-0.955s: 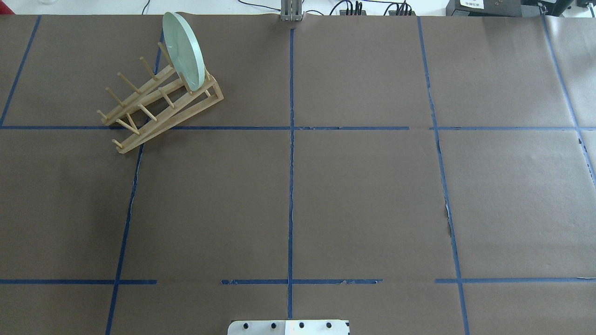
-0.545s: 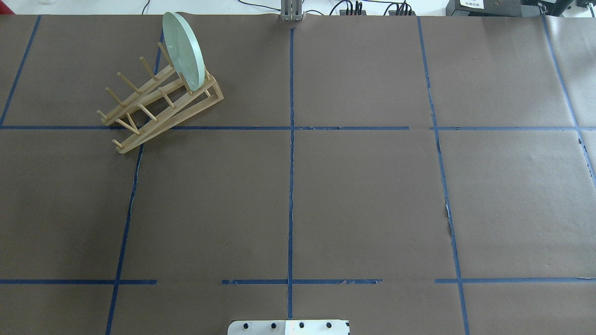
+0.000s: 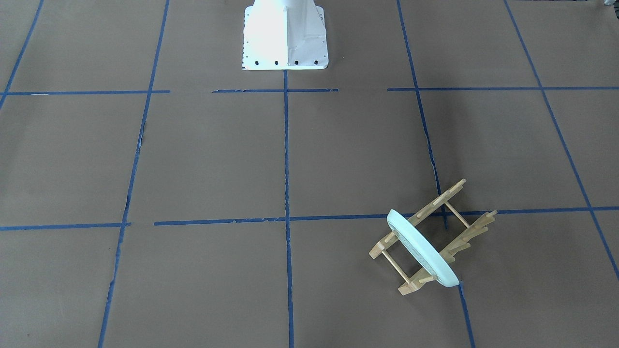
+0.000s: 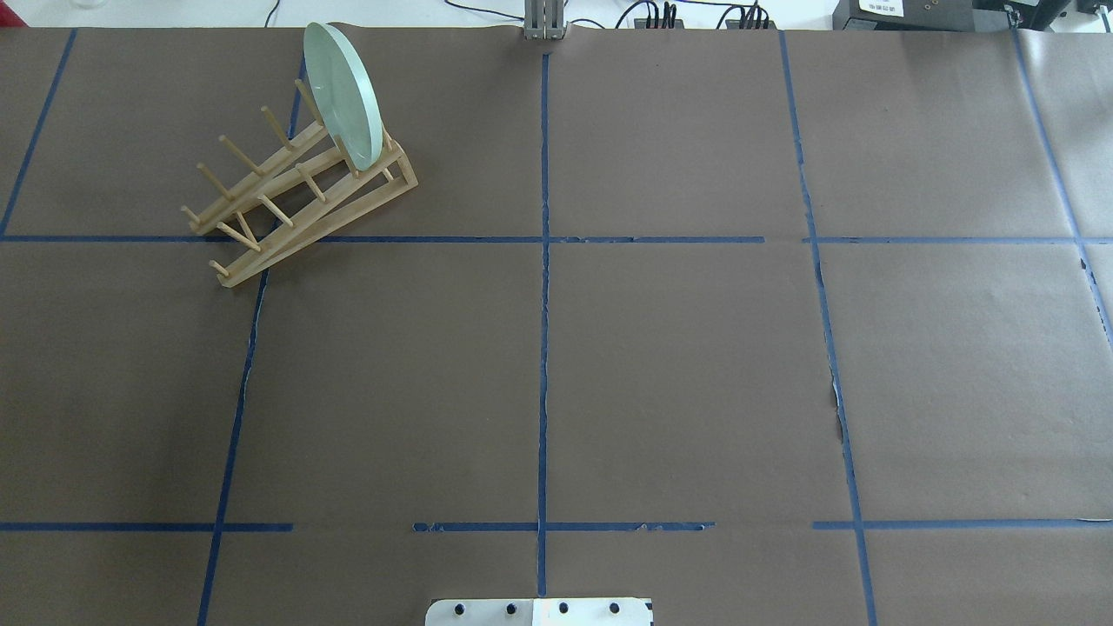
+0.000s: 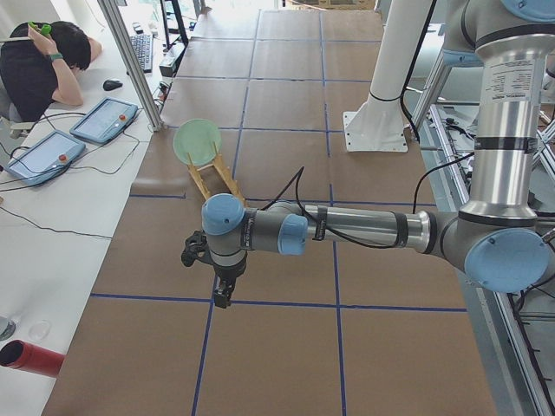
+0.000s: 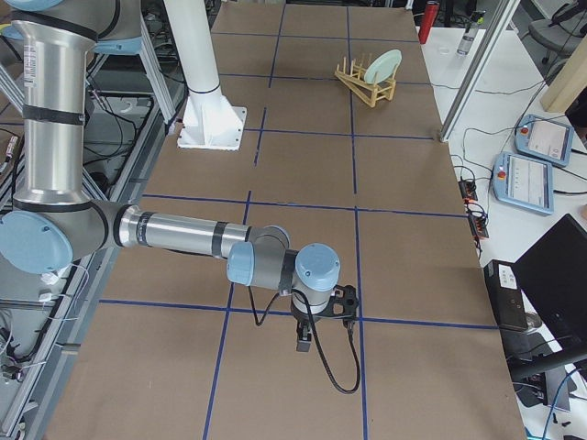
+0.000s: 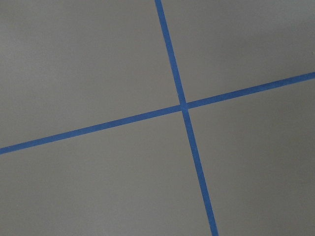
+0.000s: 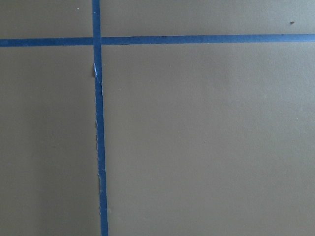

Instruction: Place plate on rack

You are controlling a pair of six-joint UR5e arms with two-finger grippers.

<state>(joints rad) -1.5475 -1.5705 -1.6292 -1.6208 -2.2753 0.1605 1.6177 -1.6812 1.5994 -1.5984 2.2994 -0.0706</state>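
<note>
The round pale mint-green plate (image 4: 343, 96) is standing on edge in the small light wooden dish rack (image 4: 296, 196), slotted between upright pegs at the rack's 2 o'clock end in the overhead view and leaning a little toward 10 o'clock. The rack is sitting at about 11 o'clock from the middle of the brown paper-covered table with its blue tape grid (image 4: 678, 374), lying across one tape crossing. In the front-facing view the plate (image 3: 423, 251) is showing mostly its rim, and the rack (image 3: 445, 195) is lying at 4 o'clock from the table's middle.

Both arms are hanging well apart from the rack. In the left side view the left gripper (image 5: 222, 299) is pointing down above the table, at 6 o'clock from the plate (image 5: 197, 141) and rack (image 5: 217, 180). In the right side view the right gripper (image 6: 304, 344) is pointing down near a tape line, with plate (image 6: 385, 64) and rack (image 6: 367, 90) far off at 1 o'clock. I cannot tell how wide either gripper's jaws are standing. Each wrist camera is showing only brown paper and crossing blue tape.
</note>
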